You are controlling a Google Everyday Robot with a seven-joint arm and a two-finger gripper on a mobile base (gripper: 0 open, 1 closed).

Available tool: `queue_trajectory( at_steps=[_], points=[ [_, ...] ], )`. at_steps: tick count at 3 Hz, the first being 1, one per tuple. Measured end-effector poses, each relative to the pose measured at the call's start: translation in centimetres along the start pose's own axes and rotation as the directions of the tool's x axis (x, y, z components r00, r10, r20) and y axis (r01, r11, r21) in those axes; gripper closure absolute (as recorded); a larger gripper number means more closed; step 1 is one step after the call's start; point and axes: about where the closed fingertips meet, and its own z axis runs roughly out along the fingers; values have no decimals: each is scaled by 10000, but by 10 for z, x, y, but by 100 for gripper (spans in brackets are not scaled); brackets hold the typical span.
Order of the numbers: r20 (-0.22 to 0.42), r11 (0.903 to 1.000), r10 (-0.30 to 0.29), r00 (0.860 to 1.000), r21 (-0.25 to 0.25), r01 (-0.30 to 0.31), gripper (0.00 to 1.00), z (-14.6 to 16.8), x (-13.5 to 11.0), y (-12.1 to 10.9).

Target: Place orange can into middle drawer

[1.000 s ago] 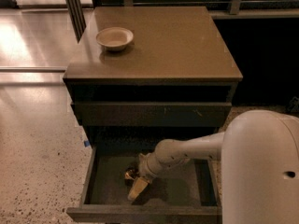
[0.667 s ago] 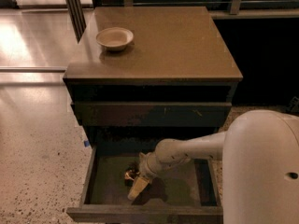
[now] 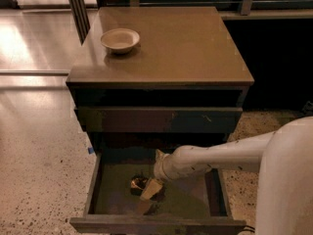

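Jaws beside orange can [image 3: 138, 183], middle drawer [image 3: 194, 202]

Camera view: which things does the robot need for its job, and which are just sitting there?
For the job: orange can, inside the open middle drawer; gripper, down in that drawer right by the can.
Just sitting there: beige bowl on the cabinet top; the closed drawer above.

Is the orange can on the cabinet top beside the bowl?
No, the orange can lies inside the open middle drawer, at the pincer; the bowl stands on the cabinet top.
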Motion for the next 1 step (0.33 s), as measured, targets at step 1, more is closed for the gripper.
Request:
queue_trajectory(
  at_steps=[1],
  points=[
    [38,9992,-115,9999,388,114,0,-13,-5,-5]
  ],
)
